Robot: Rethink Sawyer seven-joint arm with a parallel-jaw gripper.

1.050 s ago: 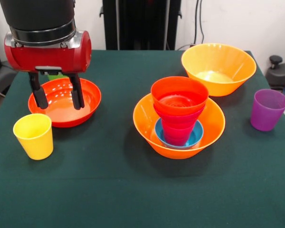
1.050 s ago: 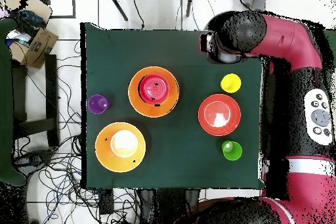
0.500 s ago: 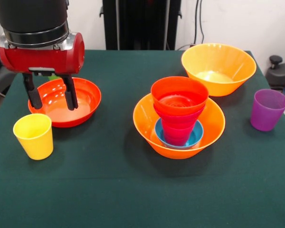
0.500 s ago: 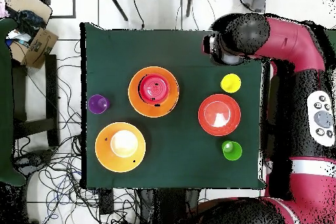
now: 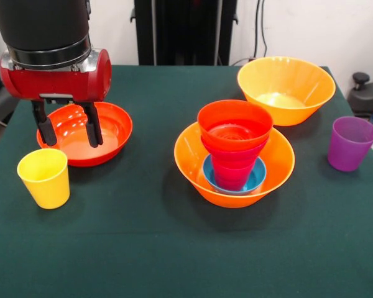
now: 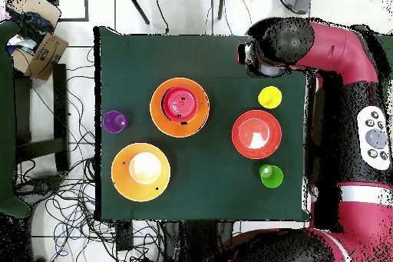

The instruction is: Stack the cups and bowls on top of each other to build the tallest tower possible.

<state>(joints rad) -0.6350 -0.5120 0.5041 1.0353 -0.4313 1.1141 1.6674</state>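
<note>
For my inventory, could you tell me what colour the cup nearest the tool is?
Yellow: the cup shows best in the front view.

Bright, even light from above fills both views; the front view is sharp throughout. Soft, short shadows sit on the green tablecloth under the yellow cup and the tower. Pale glare shines inside the far orange bowl and the shallow red-orange bowl

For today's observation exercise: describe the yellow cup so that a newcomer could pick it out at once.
Start at the green table and find the wide shallow red-orange bowl behind the open tool. The yellow cup stands upright just in front of that bowl, apart from it; it is the only yellow tumbler.
</note>
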